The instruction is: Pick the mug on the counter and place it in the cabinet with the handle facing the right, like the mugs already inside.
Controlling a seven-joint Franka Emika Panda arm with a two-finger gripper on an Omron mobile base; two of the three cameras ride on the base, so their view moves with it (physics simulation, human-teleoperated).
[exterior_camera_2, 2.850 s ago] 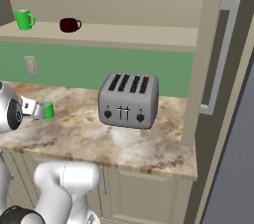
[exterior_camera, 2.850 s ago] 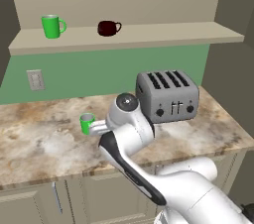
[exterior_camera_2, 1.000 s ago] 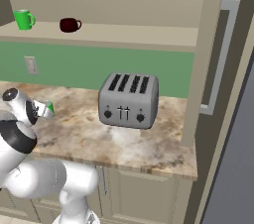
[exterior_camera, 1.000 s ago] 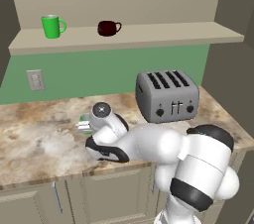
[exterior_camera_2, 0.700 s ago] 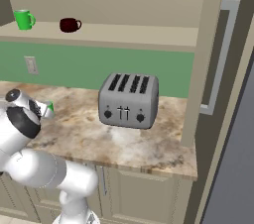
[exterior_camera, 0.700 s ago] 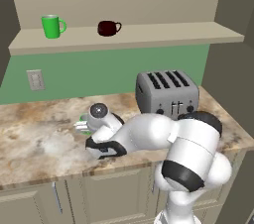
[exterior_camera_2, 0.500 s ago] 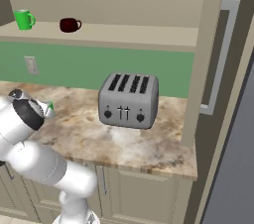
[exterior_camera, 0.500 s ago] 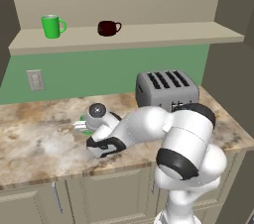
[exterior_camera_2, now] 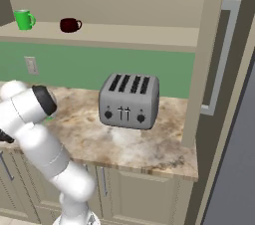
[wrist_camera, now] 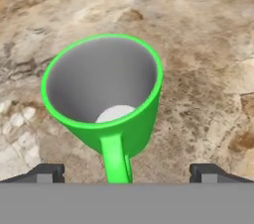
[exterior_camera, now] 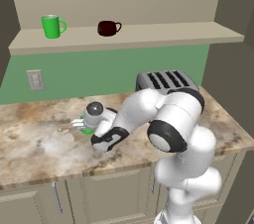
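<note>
Mug (wrist_camera: 106, 94) seen upright on counter (wrist_camera: 208, 59), handle (wrist_camera: 115, 158) toward camera; gripper (wrist_camera: 124, 173) spread wide, nothing held.

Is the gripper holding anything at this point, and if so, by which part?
Nothing is held. The gripper is open, its fingertips wide apart either side of the mug, whose handle points toward it.

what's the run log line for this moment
phase: reach | gripper: open, above mug, not touching | mug: upright on counter, handle toward camera | cabinet: two mugs
</note>
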